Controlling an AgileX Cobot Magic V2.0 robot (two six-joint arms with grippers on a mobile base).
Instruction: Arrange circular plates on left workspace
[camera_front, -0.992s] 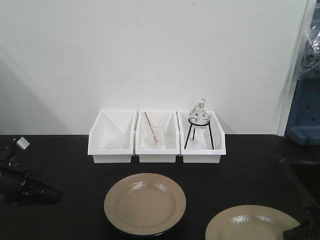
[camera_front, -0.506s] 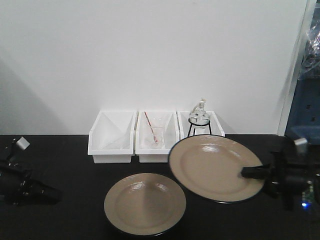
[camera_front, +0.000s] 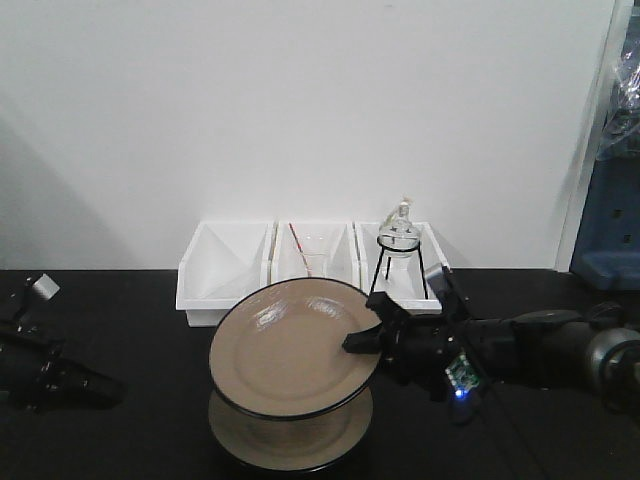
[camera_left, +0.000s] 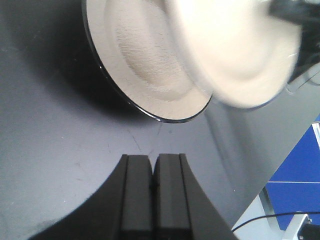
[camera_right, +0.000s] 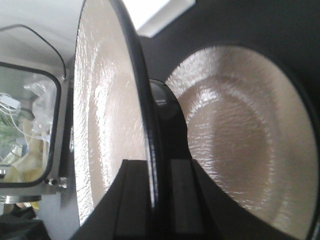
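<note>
2 tan plates (camera_front: 285, 345), one in R jaws

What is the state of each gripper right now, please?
Left gripper: shut, empty.
Right gripper: shut on the rim of the raised round glossy tan plate.

In the front view we see only the near rim of the lower plate (camera_front: 290, 452) under the raised plate (camera_front: 290, 348), which is blurred in the left wrist view
</note>
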